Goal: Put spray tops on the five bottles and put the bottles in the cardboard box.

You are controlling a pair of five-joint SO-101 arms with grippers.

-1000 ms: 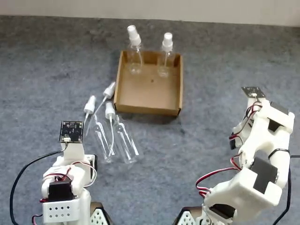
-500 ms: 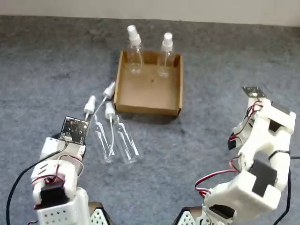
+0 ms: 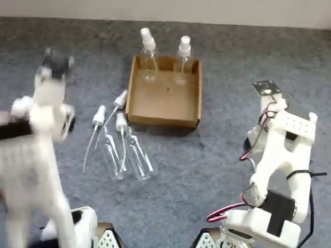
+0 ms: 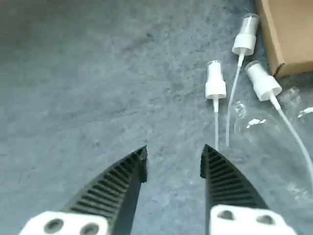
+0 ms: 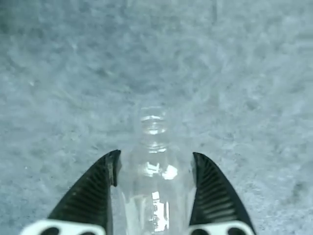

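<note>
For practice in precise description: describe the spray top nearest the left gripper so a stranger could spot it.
Start at the cardboard box. Off its near left corner lie three spray tops; this spray top is the one farthest from the box, outermost on the left.

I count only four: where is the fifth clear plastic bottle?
In the right wrist view, the uncapped clear plastic bottle sits between the jaws of the right gripper, over grey carpet.

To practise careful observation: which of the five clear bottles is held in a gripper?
The uncapped bottle in the right gripper, seen in the right wrist view. Two capped bottles stand in the cardboard box; two other bottles lie on the table.
</note>
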